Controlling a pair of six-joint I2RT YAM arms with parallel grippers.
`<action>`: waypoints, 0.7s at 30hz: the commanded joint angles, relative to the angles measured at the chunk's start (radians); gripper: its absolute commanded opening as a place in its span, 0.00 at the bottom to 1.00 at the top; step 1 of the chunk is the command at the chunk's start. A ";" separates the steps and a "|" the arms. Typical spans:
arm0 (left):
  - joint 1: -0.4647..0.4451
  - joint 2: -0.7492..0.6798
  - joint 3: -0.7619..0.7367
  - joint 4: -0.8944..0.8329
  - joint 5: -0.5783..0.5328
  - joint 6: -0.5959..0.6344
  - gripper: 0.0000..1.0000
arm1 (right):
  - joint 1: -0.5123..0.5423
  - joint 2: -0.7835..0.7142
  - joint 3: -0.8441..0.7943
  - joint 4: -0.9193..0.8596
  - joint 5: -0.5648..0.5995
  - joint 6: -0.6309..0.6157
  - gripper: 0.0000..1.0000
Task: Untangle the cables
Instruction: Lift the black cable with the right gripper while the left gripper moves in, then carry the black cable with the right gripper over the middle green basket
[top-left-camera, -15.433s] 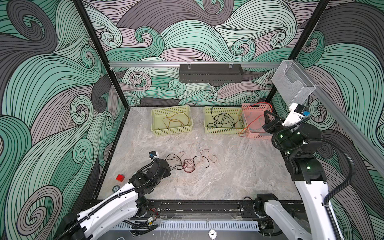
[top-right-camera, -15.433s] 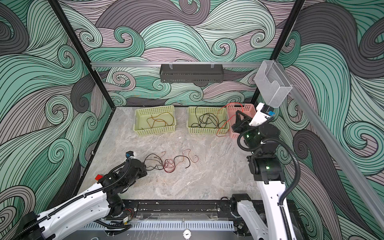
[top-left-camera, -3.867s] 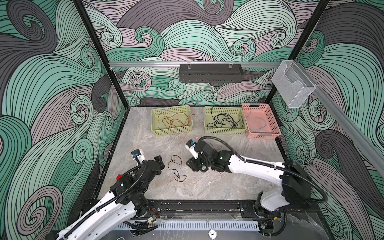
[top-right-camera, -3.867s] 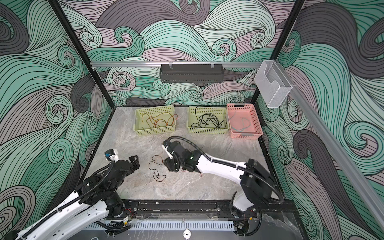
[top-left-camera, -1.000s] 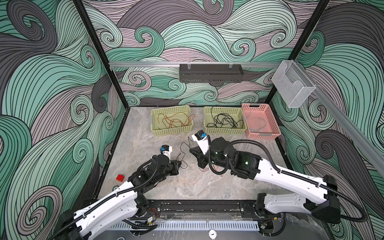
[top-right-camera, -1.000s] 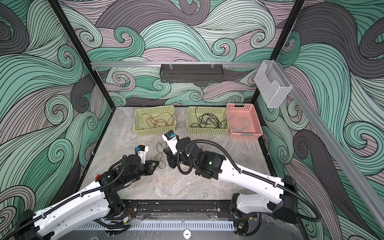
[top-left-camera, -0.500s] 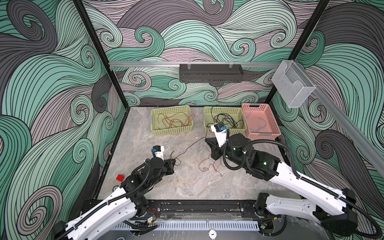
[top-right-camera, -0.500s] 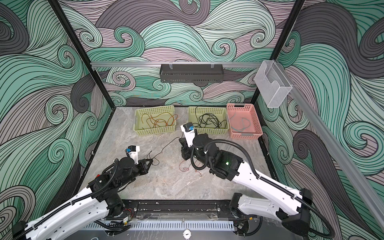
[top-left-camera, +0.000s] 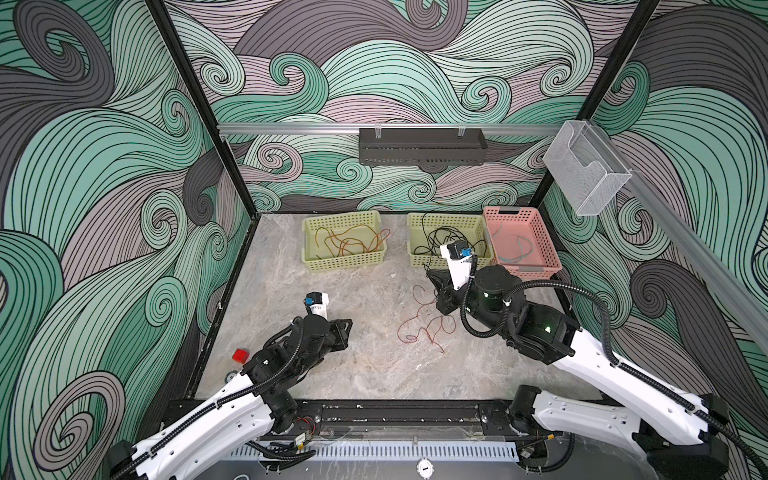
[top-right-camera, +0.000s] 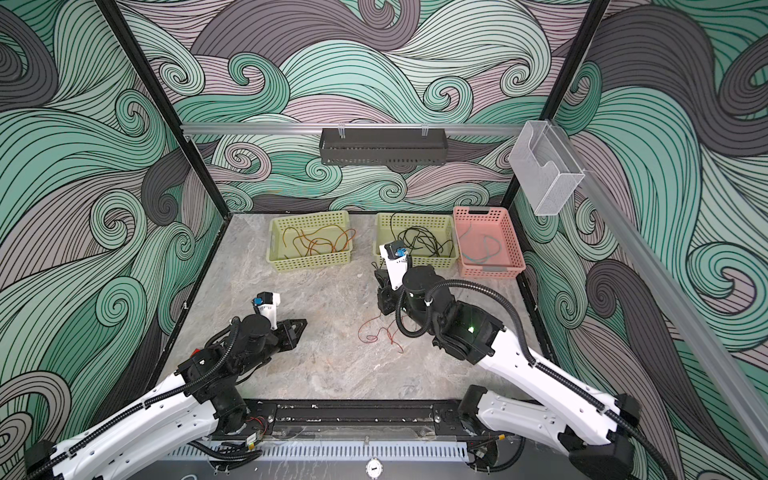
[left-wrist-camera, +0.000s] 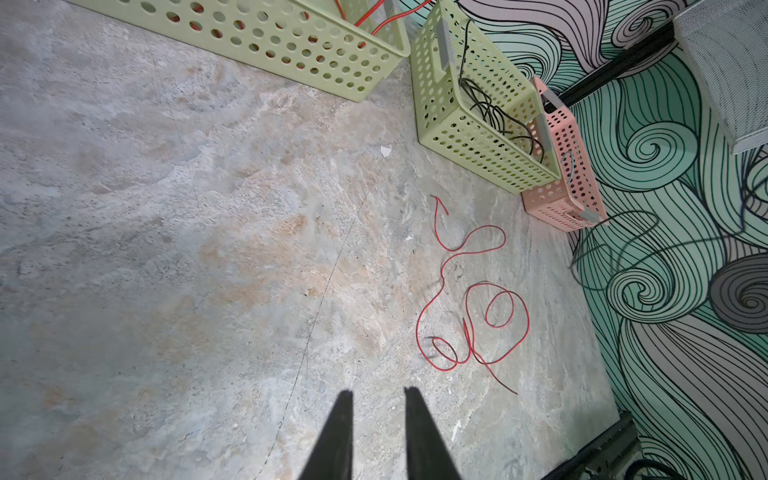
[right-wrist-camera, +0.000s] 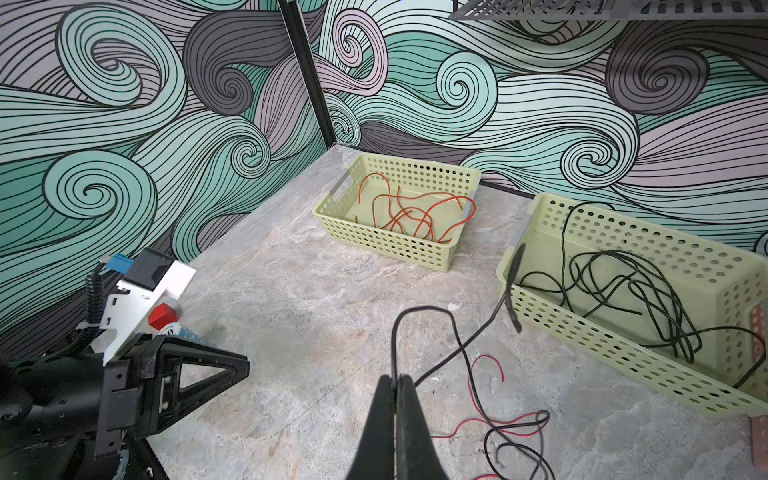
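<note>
Cable (left-wrist-camera: 443, 284), red, lies looped, stretched back to front

There are no words, numbers, labels or signs clear enough to read anywhere in these views.

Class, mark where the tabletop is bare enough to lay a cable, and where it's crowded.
Bare: between the leftmost basket and the left gripper; the strip from the red cable to the front edge. Crowded: around that cable, the black cable in the right gripper, and the back basket row.
</note>
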 joint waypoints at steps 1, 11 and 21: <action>-0.001 0.025 0.016 0.032 0.041 0.033 0.41 | -0.003 -0.016 0.018 -0.020 0.007 -0.019 0.00; -0.004 0.199 0.210 0.015 0.128 0.166 0.70 | 0.000 -0.007 0.013 -0.007 -0.125 0.001 0.00; -0.004 0.229 0.194 0.057 0.146 0.145 0.69 | 0.013 -0.010 0.018 -0.015 -0.112 -0.015 0.00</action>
